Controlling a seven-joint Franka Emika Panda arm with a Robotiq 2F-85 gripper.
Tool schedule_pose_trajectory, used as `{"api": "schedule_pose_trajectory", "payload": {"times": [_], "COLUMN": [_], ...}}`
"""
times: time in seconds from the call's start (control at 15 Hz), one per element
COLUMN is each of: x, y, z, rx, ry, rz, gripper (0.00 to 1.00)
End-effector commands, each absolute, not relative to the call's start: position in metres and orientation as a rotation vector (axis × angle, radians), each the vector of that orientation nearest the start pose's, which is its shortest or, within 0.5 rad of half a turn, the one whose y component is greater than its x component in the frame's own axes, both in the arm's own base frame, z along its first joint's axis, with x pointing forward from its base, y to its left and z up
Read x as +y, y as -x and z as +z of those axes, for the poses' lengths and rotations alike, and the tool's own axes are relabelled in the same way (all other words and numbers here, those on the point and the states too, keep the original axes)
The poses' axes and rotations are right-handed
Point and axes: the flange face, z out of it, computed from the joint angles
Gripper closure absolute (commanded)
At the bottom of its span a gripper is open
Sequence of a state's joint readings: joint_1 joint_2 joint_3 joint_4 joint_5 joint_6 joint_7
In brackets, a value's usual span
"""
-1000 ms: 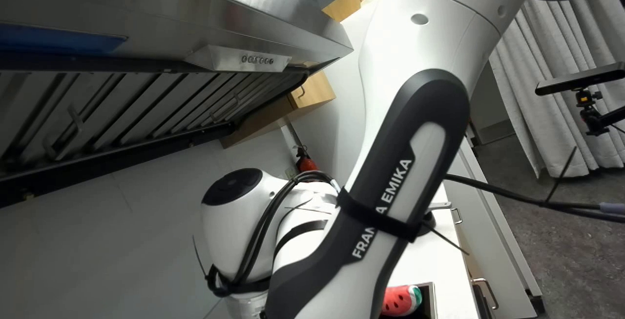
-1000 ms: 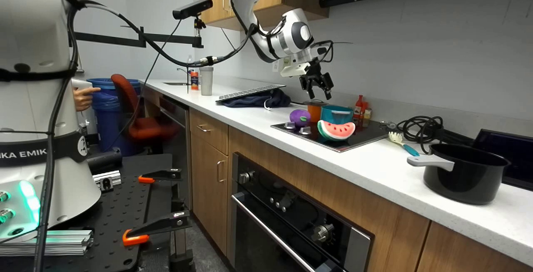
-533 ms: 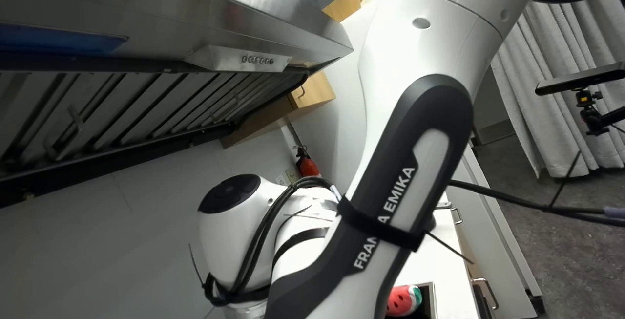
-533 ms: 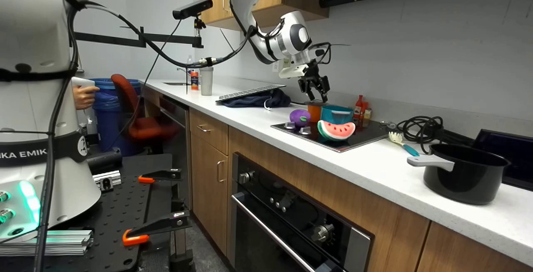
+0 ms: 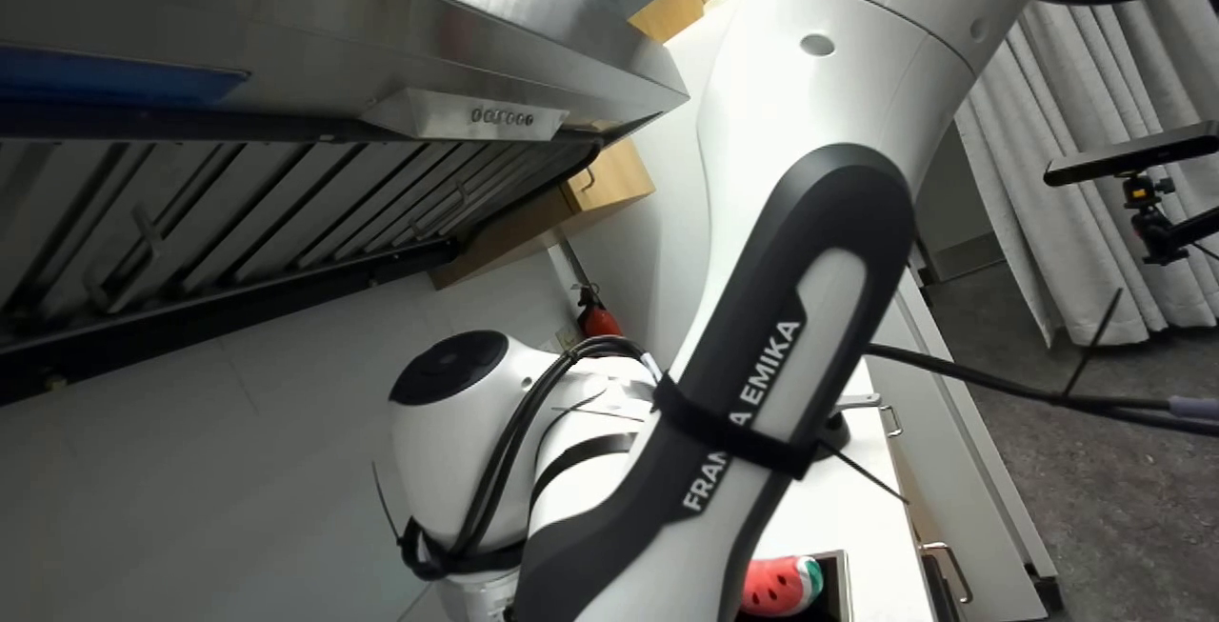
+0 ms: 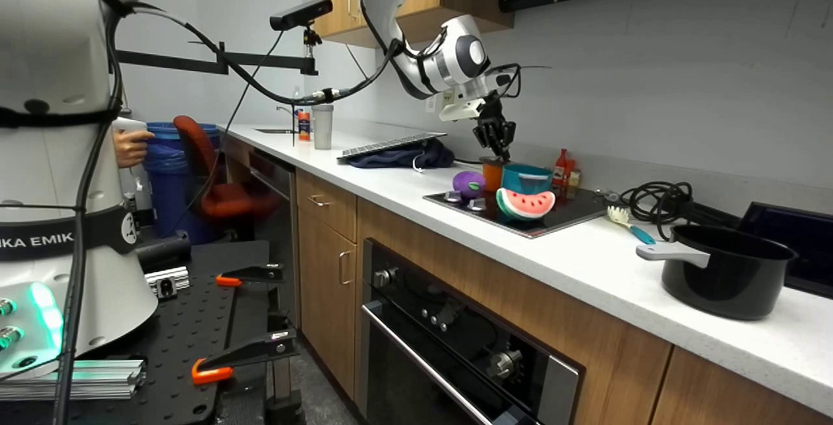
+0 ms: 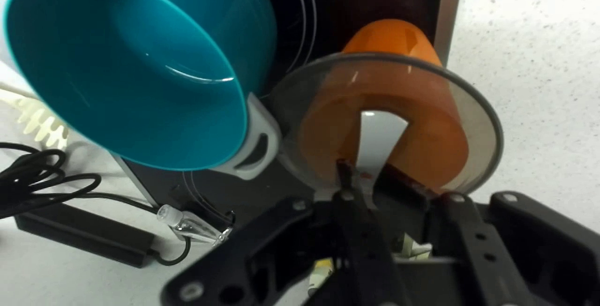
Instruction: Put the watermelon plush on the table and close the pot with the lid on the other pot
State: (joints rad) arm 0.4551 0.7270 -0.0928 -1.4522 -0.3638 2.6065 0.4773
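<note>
The end effector (image 7: 365, 172) is clenched on the handle (image 7: 378, 137) of the lid (image 7: 391, 83), right of centre in the wrist view, over an orange container (image 7: 391, 34). In an exterior view the arm (image 6: 452, 57) is arched from the top, wrist tilted downward; right of centre, on the cooktop (image 6: 576, 214), the watermelon plush (image 6: 526, 205) is seen in front of the teal pot (image 6: 526, 179).

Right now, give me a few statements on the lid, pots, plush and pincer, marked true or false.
The pincer has the handle of the glass lid between its tips. True.
The glass lid covers the teal pot. False: it is over the orange container; the pot stands open.
The black saucepan has no lid on it. True.
The watermelon plush is inside the black saucepan. False: the plush is on the cooktop.
Both exterior views show the plush. True.
</note>
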Motion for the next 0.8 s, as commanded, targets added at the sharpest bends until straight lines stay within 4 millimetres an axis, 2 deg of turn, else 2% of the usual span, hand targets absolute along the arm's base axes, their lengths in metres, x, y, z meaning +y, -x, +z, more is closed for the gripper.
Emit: {"api": "schedule_pose_trajectory", "payload": {"times": [0.0,0.73], "x": [0.295,0.308], "y": [-0.705,-0.694], "z": [0.307,0.343], "rx": [-0.276,-0.322], "ry": [3.147,3.107], "rz": [-0.836,-0.93], "gripper": [0.95,0.97]}}
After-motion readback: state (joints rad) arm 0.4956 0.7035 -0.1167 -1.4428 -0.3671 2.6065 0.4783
